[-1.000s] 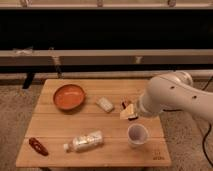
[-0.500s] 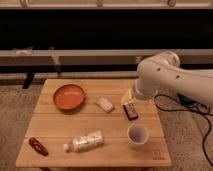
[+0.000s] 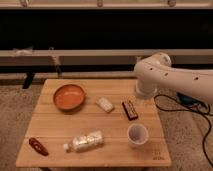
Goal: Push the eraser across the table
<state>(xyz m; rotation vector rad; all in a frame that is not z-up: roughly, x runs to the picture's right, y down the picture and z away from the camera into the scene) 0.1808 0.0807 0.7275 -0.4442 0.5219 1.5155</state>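
The eraser lies flat on the table, right of centre, just above the cup and near the pale pad; it is now fully uncovered because the arm has swung back to the upper right. The gripper sits near the eraser's upper-right end, its grip state impossible to tell. The push likely still has most of the table to cover.

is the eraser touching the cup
Apart. Camera view shows bare table between eraser and cup; gripper hangs just beyond the eraser, near the table's right edge.
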